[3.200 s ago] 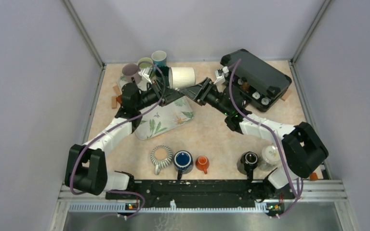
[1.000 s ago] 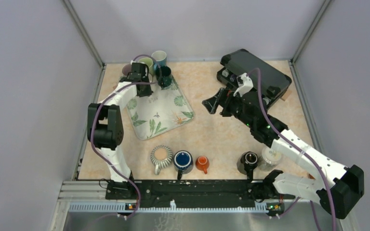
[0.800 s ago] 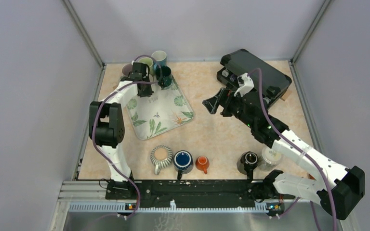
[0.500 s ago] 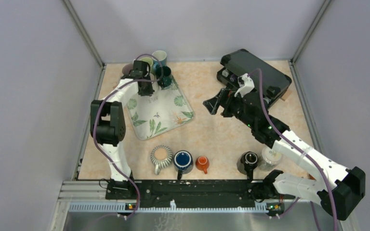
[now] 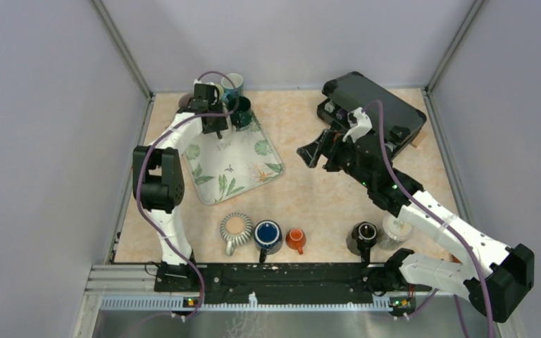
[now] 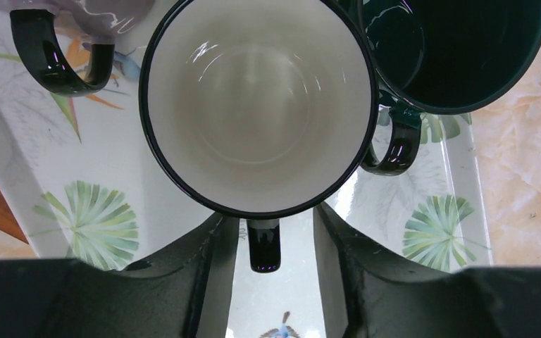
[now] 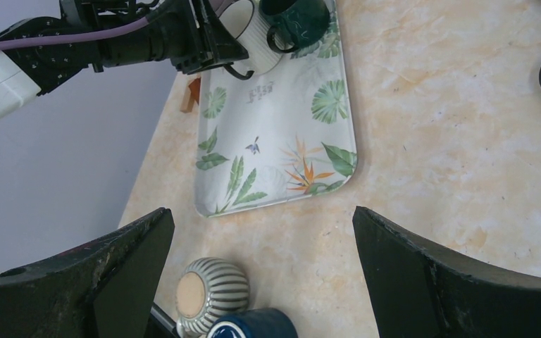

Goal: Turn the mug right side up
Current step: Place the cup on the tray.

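The mug (image 6: 257, 105) stands right side up at the far end of the tray (image 6: 77, 176), white inside with a black rim, its mouth facing my left wrist. Its black handle lies between the fingers of my left claw (image 6: 269, 224), which is parted, with a gap on each side of the handle. A green mug (image 6: 465, 49) sits just beside it, a purple one (image 6: 91, 14) on the other side. My right claw (image 7: 260, 211) hangs wide open and empty above the counter (image 7: 451, 141), well apart.
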You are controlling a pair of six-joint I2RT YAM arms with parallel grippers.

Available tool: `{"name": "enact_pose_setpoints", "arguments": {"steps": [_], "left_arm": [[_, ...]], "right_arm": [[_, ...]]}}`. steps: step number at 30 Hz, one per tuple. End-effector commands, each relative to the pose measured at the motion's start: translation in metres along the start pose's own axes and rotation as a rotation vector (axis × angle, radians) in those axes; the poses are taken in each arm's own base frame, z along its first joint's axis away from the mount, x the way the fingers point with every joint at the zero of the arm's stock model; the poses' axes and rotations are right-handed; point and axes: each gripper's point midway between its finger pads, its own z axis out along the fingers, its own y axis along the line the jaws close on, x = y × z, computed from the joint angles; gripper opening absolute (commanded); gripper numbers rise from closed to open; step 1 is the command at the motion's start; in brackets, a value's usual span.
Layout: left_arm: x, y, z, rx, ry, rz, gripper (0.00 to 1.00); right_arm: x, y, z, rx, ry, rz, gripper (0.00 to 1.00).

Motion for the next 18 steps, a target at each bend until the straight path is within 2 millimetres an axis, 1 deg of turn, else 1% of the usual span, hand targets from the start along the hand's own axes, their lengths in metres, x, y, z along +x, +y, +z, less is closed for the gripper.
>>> {"name": "enact_pose_setpoints", "arguments": {"steps": [1, 6, 9, 11, 14, 18], "left_arm": [[-0.033, -0.008, -0.013, 0.03, -0.096, -0.007, 0.53], [-0.038, -0.014, -0.027, 0.063, -0.105, -0.007, 0.68], [-0.039, -0.017, -0.038, 0.088, -0.113, -0.01, 0.79], [-0.036, -0.02, -0.046, 0.107, -0.112, -0.01, 0.87], [-0.032, -0.029, -0.062, 0.168, -0.111, -0.02, 0.98], [-0.024, -0.041, -0.084, 0.227, -0.116, -0.019, 0.98]], "right_arm": [[-0.018, 0.015, -0.007, -0.037, -0.043, -0.011, 0.99], [-0.014, 0.014, -0.005, -0.034, -0.022, -0.012, 0.99], [-0.012, 0.012, -0.004, -0.022, -0.007, -0.014, 0.99], [-0.009, 0.009, -0.004, -0.005, 0.008, -0.016, 0.99], [-0.002, 0.002, -0.004, 0.026, 0.03, -0.021, 0.99], [0.008, -0.013, -0.007, 0.094, 0.068, -0.026, 0.99]]}}
